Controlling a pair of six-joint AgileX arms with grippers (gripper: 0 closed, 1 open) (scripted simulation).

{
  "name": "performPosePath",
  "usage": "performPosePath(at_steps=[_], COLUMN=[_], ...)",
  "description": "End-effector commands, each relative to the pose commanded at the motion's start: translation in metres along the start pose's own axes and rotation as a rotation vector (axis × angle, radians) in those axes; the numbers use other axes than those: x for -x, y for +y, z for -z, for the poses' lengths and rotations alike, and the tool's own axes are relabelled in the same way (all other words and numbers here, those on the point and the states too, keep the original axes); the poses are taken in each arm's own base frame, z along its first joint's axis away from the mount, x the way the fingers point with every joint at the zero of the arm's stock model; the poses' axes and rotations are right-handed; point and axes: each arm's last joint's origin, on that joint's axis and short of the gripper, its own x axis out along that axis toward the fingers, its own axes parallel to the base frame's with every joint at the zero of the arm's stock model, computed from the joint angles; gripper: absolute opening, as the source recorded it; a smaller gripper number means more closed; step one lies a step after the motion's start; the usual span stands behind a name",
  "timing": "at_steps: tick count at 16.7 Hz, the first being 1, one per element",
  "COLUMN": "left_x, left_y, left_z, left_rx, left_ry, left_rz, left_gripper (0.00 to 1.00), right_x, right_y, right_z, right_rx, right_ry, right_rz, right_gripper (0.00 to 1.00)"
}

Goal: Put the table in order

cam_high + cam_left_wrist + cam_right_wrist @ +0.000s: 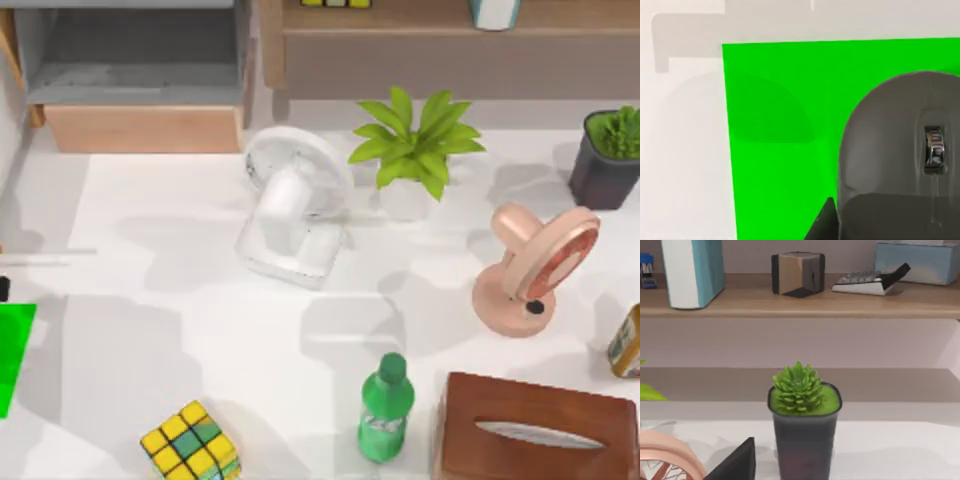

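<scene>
Little of the tidying looks done: the tabletop (150, 250) is still crowded. The left wrist view looks down on a grey computer mouse (900, 155) resting on a bright green mat (780, 140), so the left hand (822, 225) sits right over that mouse, with one dark finger (824, 224) beside the mouse's edge; whether that hand is released or clenched I cannot tell. In the top view the same green mat (15, 350) sits at the tabletop's left edge. The right wrist view faces a small dark pot with a succulent (802, 430) straight ahead of the right hand (735, 465) and close to it, with a wooden shelf (800, 305) behind carrying a blue-and-white box (692, 270), a cube-shaped block (797, 272) and a calculator (865, 282); again I cannot tell if this hand is released or clenched. Farther from both hands lie a white fan (295, 210) standing on its base, a leafy plant (415, 145), a pink fan (535, 265), a green bottle (387, 408), a brown tissue box (535, 430) and a puzzle cube (190, 442). Judging by that spread, nearly everything remains to be put away, perhaps onto the shelf or into the grey cabinet (130, 70).
</scene>
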Motion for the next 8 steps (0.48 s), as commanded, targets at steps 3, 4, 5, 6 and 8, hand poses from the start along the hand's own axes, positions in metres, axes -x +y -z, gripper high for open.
performPosePath(at_steps=[3,4,5,6,8], left_x=[-0.0092,-0.0092,-0.0092,-0.0092,-0.0092], left_y=[-0.0008,-0.0008,-0.0008,-0.0008,-0.0008], left_z=[0.0046,0.0046,0.0046,0.0046,0.0046], left_rx=[0.005,0.005,0.005,0.005,0.005], left_ry=[0.042,0.042,0.042,0.042,0.042], left_rz=[0.011,0.011,0.011,0.011,0.011], left_gripper=[0.0,0.0,0.0,0.0,0.08], right_x=[0.0,0.0,0.0,0.0,0.0], right_y=[0.0,0.0,0.0,0.0,0.0], right_z=[0.0,0.0,0.0,0.0,0.0], right_rx=[0.0,0.0,0.0,0.0,0.0], right_ry=[0.0,0.0,0.0,0.0,0.0], right_rz=[0.0,0.0,0.0,0.0,0.0], right_gripper=[1.0,1.0,1.0,1.0,1.0])
